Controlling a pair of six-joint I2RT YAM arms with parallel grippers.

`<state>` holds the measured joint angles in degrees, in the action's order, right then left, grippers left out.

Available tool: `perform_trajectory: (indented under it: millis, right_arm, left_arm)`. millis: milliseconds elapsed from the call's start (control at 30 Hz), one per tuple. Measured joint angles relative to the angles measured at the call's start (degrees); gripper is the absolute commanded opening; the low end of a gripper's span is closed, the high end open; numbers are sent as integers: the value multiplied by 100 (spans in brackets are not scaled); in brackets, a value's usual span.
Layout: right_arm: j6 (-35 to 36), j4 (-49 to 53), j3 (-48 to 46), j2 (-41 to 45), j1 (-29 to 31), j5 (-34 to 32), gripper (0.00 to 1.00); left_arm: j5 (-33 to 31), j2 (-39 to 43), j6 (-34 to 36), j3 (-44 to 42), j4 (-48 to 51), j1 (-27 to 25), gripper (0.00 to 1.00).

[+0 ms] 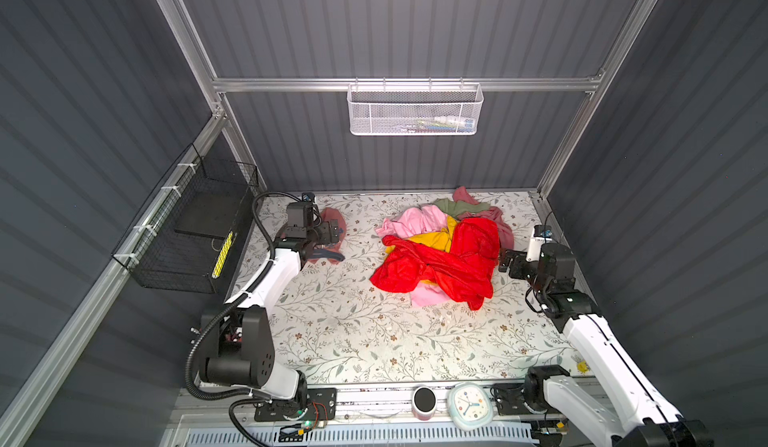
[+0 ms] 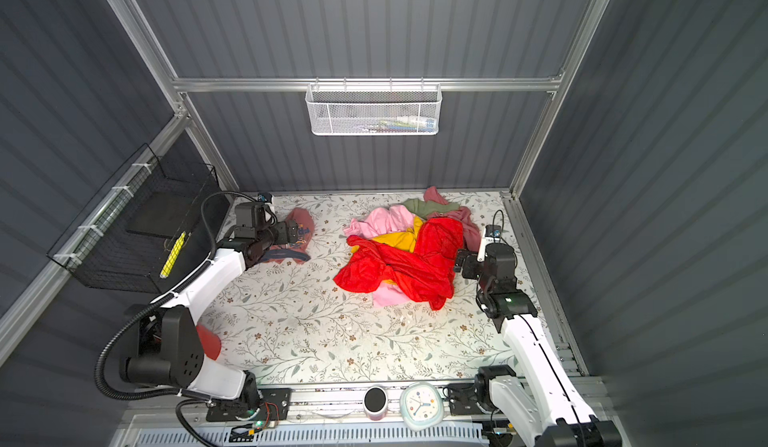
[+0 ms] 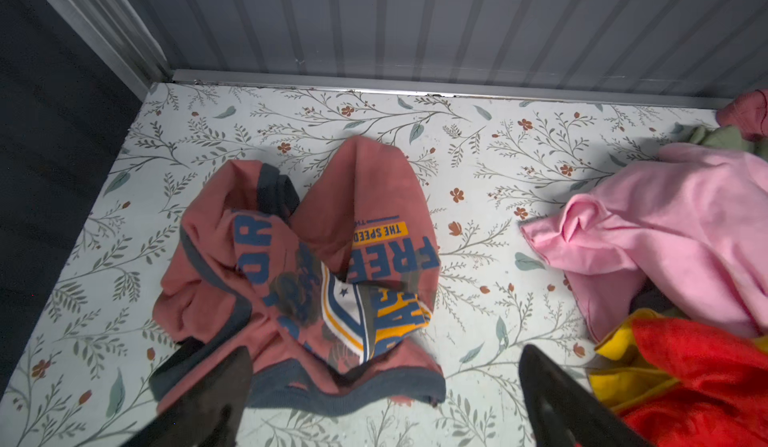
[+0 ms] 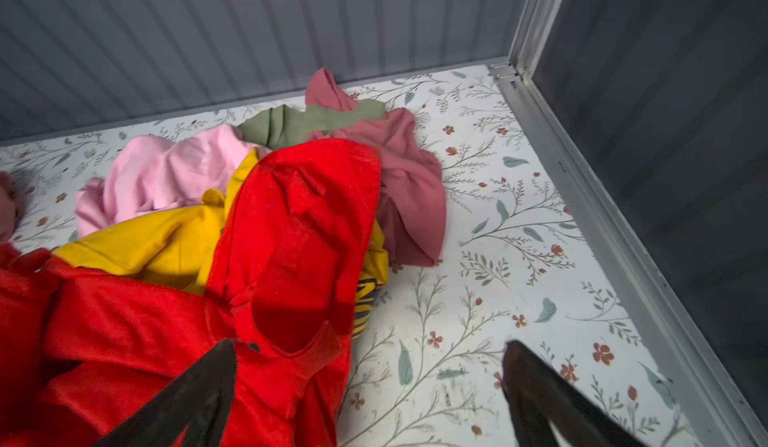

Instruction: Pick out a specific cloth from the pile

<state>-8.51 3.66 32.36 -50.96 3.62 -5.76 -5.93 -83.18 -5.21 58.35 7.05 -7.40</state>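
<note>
Cloth (image 3: 299, 266) lying crumpled, just beneath spread left hand (image 3: 386, 351)

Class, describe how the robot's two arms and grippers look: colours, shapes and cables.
The left arm and right arm have white shells with black joints. A black corrugated hose runs along the left; a thin black cable lines the right. The left gripper and right gripper are black with tapered, pointed fingers.

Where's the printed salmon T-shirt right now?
In both top views the T-shirt lies crumpled at the far left of the table, apart from the pile, under the left gripper, whose jaws stand open.
</note>
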Motion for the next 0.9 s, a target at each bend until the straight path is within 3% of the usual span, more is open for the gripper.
perform_trajectory:
  millis: [167,400,900]
  right_arm:
    - [162,-1202,-837,-105,-26,-216,99]
    - [428,-2859,-1147,-876,-37,-741,99]
    - [761,-5901,-1722,-2975,-195,-612,99]
  left_arm:
    - [-376,739,-22,-1086,-247,0,100]
    - [-920,1650,-63,-2026,-726,0,100]
    - [-1561,1818,-61,-2675,-1381,0,100]
